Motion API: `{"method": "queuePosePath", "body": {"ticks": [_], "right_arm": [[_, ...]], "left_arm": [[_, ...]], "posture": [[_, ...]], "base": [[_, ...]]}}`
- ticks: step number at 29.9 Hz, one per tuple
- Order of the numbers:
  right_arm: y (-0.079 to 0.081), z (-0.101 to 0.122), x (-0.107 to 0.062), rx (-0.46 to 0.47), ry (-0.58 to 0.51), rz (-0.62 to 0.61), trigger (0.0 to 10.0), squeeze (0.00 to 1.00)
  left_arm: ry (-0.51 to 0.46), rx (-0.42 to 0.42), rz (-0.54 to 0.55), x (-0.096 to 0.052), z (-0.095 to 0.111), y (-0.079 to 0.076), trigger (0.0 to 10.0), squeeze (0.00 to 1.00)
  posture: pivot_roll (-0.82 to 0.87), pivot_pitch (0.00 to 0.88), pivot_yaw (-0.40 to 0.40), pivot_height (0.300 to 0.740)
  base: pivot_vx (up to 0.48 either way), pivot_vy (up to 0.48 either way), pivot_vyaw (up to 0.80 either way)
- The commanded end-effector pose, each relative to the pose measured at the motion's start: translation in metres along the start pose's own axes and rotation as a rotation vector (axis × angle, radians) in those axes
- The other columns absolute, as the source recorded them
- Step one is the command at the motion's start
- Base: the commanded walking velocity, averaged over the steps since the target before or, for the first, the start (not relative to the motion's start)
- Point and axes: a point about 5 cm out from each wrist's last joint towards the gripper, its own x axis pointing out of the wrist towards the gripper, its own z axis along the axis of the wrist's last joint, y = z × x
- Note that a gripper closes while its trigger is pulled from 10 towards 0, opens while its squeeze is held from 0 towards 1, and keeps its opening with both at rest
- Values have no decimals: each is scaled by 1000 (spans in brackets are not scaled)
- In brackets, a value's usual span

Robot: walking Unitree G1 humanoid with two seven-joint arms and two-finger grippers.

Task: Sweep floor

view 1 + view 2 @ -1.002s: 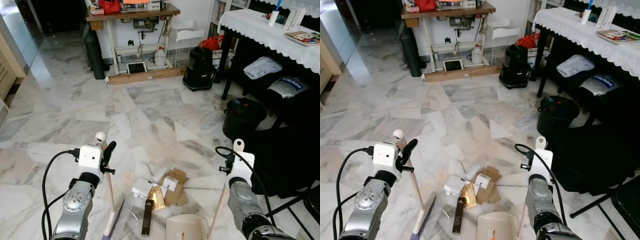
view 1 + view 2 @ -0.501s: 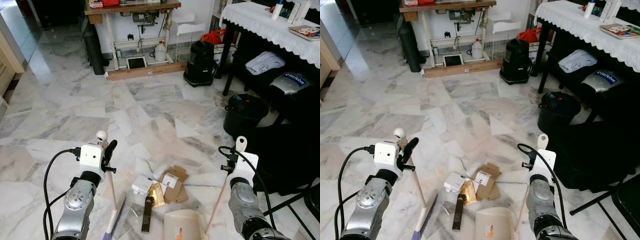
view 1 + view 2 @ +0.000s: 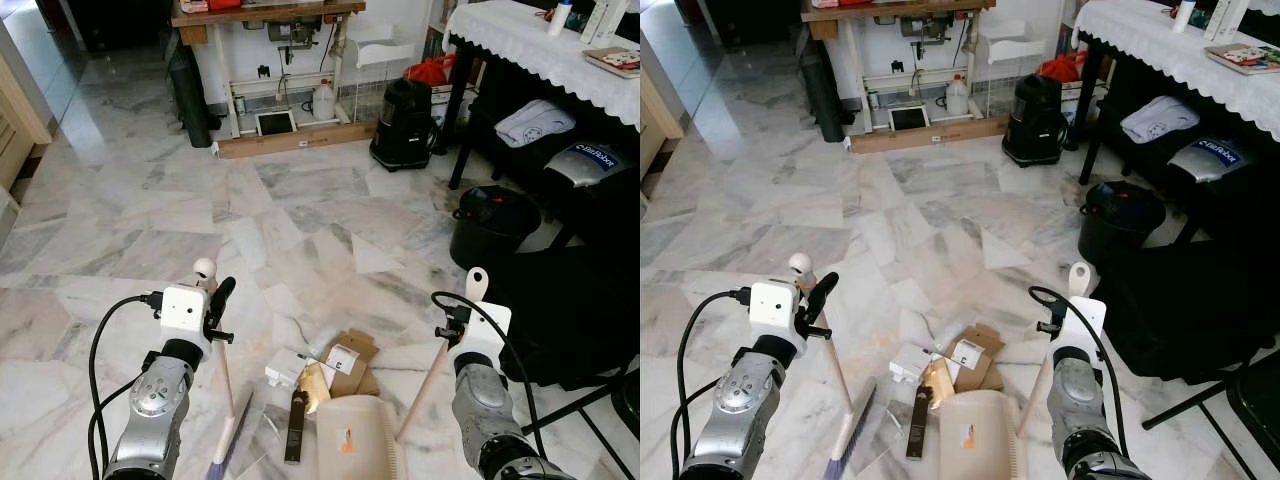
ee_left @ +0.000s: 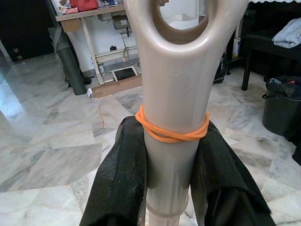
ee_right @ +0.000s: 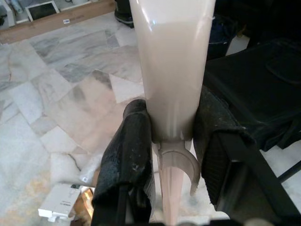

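Forward has slid the beige plastic dustpan (image 3: 352, 440), right hand (image 5: 171, 141) clamped on its handle, nearly touching the cardboard litter (image 3: 340, 368); left hand (image 4: 164, 155) clamped on the beige broom handle (image 3: 222, 375), likely ready to sweep in.

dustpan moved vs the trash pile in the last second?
Yes. The dustpan, held by the right pincer, has slid toward the cardboard scraps; its front edge now meets the pile.
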Motion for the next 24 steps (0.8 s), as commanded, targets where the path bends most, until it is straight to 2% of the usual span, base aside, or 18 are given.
{"method": "queuePosePath", "body": {"ticks": [1, 3, 11, 18, 24], "right_arm": [[0, 2, 0, -21, -26, 7, 10000, 0], [-2, -1, -2, -28, -21, -5, 10000, 0], [-3, -6, -5, -43, -18, -22, 10000, 0], [-3, -19, -10, -85, 46, -34, 10000, 0], [-6, -29, -13, -112, 122, -57, 10000, 0]], "left_arm": [[-29, 1, -2, 4, 7, 1, 10000, 0], [-20, -34, 14, 5, 5, 1, 10000, 0], [-20, -87, 57, 9, 7, 3, 10000, 0], [11, -158, 125, 14, 1, 12, 10000, 0], [28, -164, 128, 18, -1, 14, 10000, 0]], "posture": [[99, 0, 12, 740], [100, 0, 12, 740], [98, 0, 19, 740], [86, 0, 17, 740], [76, 0, 21, 740]], "base": [[0, 0, 0], [0, 0, 0], [0, 0, 0], [0, 0, 0], [0, 0, 0]]}}
